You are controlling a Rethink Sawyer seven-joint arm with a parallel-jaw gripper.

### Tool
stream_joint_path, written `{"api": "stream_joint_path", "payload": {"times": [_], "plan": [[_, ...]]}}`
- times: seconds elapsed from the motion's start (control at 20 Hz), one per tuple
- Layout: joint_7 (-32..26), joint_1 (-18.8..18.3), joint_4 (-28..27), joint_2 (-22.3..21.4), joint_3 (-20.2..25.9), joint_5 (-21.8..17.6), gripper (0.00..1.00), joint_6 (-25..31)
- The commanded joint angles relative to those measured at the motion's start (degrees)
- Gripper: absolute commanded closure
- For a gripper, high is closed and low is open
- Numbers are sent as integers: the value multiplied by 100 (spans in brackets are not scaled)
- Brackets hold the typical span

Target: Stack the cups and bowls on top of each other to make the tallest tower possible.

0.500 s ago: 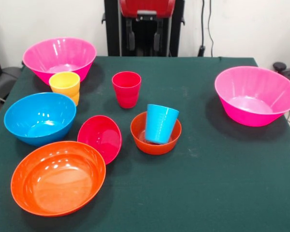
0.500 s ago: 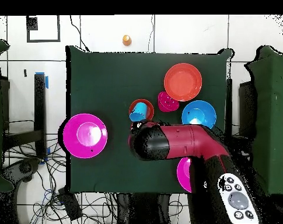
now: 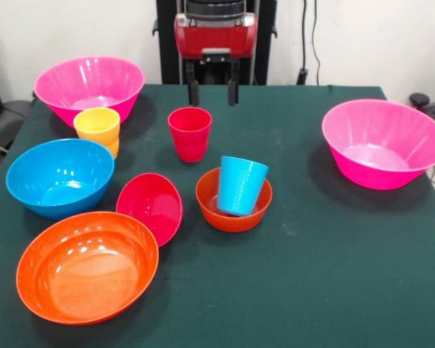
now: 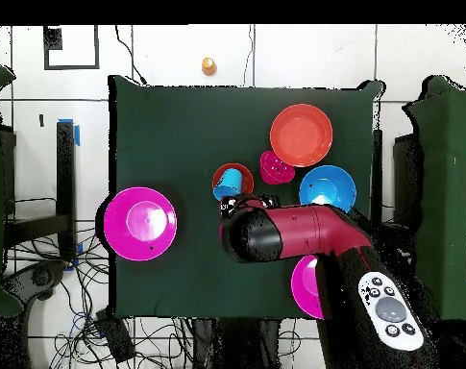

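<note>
A: Nearest the camera, front view: wide shallow orange bowl (image 3: pixel 87 266), upright, nothing in it. Just behind it the small crimson bowl (image 3: pixel 151 207), tipped on its side against the orange rim. Medium blue bowl (image 3: pixel 59 177) to its left, upright.

B: And mid-table?

A: Small orange bowl (image 3: pixel 233 206) with the blue cup (image 3: pixel 241 185) standing in it, leaning a little. That is the only stack of any kind so far. Red cup (image 3: pixel 190 133) stands alone behind it, mouth up. Yellow cup (image 3: pixel 98 127) sits on the table behind the blue bowl. One large pink bowl (image 3: pixel 89 85) is far left, the other pink bowl (image 3: pixel 384 143) well apart at the right.

B: Gripper?

A: Gripper (image 3: pixel 212 93) hangs at the far edge, above and behind the red cup, holding nothing. Two fingers (image 3: pixel 193 93) spread apart, pointing down.

B: Step in hand?

A: My judgement: approach for a pick, tower barely begun. Red cup is the closest candidate. Next move calls for lowering the spread fingers over its rim, one inside and one outside, then closing. Thin glossy wall; may slip.
</note>
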Motion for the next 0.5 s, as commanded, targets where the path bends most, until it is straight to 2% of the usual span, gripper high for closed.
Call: {"api": "stream_joint_path", "payload": {"times": [0.05, 0.2, 0.45, 0.5], "plan": [[-319, 50, -353, 448, 159, -589, 0, -203], [-349, -24, -338, 718, 166, -782, 0, -412], [-129, -163, -15, 937, 193, -245, 0, 300], [-96, -154, 25, 958, 164, -302, 0, 200]]}}
